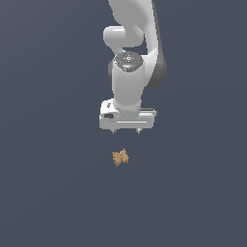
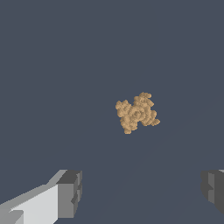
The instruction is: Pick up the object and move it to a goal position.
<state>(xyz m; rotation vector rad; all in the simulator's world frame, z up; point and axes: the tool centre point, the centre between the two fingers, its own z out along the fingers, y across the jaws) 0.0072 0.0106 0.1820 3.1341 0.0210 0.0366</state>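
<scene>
The object (image 1: 120,157) is a tiny tan-orange lumpy piece with knobby lobes, lying on the dark grey floor. In the exterior view the white gripper (image 1: 126,131) hangs above it, pointing down, a short gap apart from it. Its two fingertips are spread wide, so it is open and holds nothing. In the wrist view the object (image 2: 136,112) lies ahead of the two grey fingertips (image 2: 70,192), between their lines but not between the pads.
The white arm (image 1: 132,48) rises from the gripper toward the top of the exterior view. A flat dark grey floor (image 1: 48,193) lies all around the object.
</scene>
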